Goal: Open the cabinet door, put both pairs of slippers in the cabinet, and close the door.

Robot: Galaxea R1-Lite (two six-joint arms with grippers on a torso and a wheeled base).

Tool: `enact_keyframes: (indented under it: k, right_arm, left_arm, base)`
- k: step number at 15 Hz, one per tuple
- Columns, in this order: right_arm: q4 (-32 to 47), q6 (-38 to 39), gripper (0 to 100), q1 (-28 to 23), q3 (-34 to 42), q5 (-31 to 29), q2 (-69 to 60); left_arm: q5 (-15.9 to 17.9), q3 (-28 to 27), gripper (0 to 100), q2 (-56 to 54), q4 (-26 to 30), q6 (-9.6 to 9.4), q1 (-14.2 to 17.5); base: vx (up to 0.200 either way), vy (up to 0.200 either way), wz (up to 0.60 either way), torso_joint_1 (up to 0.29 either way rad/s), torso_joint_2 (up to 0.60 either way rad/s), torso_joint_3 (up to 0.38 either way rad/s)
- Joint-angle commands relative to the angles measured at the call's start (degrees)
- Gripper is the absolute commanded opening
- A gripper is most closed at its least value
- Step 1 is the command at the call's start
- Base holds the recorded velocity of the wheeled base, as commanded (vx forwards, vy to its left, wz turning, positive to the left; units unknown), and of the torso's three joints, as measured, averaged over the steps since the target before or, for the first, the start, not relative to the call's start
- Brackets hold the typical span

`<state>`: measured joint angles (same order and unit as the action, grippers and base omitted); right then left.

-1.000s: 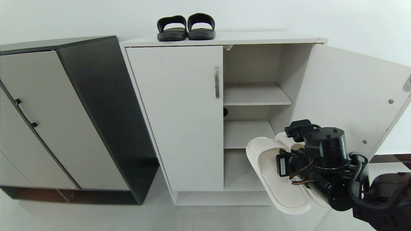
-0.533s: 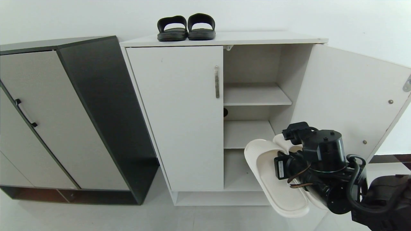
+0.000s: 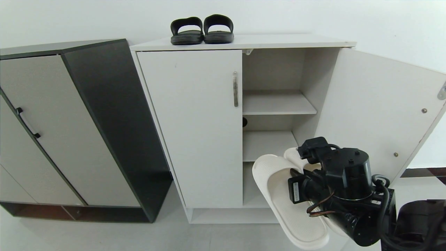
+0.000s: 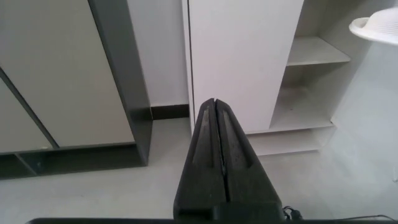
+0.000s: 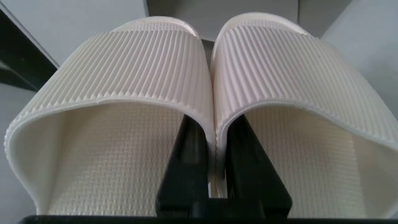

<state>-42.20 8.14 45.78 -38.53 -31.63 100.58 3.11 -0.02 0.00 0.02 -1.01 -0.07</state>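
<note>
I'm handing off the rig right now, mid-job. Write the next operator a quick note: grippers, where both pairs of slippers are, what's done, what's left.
Right gripper: shut on the white slippers, pinching the pair by their inner sides, in front of the open right half of the white cabinet, outside it.
Left gripper: shut, empty, held back from the cabinet.
Black slippers: side by side on the cabinet top.
Done: right door is wide open; white pair picked up.
Left: set the white pair on a shelf, fetch and shelve the black pair, close the door.
</note>
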Motion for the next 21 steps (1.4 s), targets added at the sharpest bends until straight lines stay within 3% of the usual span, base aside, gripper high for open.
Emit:
enact_keyframes:
  k: [1, 3, 9, 16, 21]
  right_arm:
    - [-1.5, -0.1, 0, 1.0, 0.1, 0.1, 0.1]
    - [-1.8, -0.1, 0, 1.1, 0.1, 0.0, 0.3]
    - [-1.8, -0.4, 0, 3.1, 0.0, -0.4, 0.4]
    - [-5.6, -0.1, 0, 4.2, -0.9, -3.2, 5.2]
    - [-5.9, -0.1, 0, 0.3, -1.3, -3.1, 7.1]
  left_arm:
    - [0.0, 0.0, 0, 0.1, 0.1, -0.04, 0.0]
    - [0.0, 0.0, 0, 0.1, 0.1, -0.13, 0.0]
    - [0.0, 0.0, 0, 0.1, 0.1, -0.13, 0.0]
    - [0.0, 0.0, 0, 0.1, 0.1, -0.13, 0.0]
    - [0.0, 0.0, 0, 0.1, 0.1, -0.04, 0.0]
  base:
    - [0.000, 0.000, 0.00, 0.000, 0.00, 0.000]
    - [0.000, 0.000, 0.00, 0.000, 0.00, 0.000]
    - [0.000, -0.200, 0.00, 0.006, 0.00, 0.003]
    - [0.000, 0.000, 0.00, 0.000, 0.00, 0.000]
    - [0.000, 0.000, 0.00, 0.000, 0.00, 0.000]
